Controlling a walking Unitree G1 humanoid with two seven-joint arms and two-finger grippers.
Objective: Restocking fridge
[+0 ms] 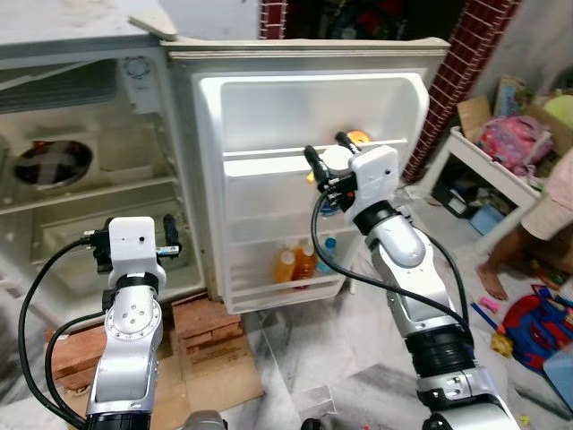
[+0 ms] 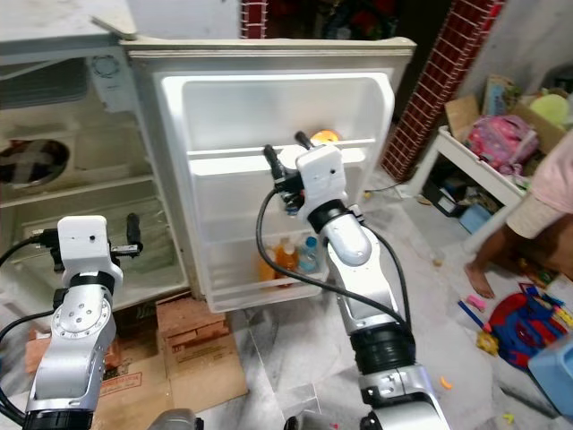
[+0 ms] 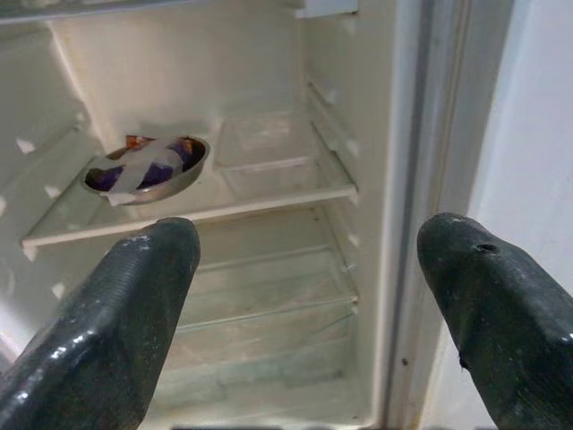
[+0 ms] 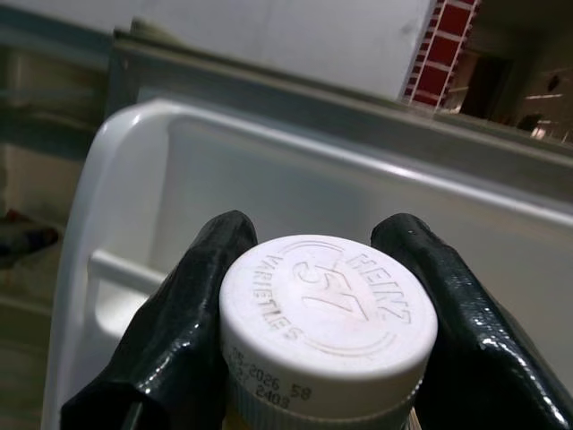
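White-capped bottle [image 4: 328, 327] was clamped in the right gripper [image 1: 327, 159] at the door shelf [image 1: 269, 161], not yet placed; drinks [image 1: 300, 262] stood lower. Left gripper [image 3: 304, 305] gaped wide, idle.

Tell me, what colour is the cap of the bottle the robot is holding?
White, embossed with "Heinz 57 Varieties". The cap shows best in the right wrist view, held in the right gripper.

Marble floor [image 1: 304, 349], red brick pillar [image 1: 461, 63], cluttered white table [image 1: 488, 170].
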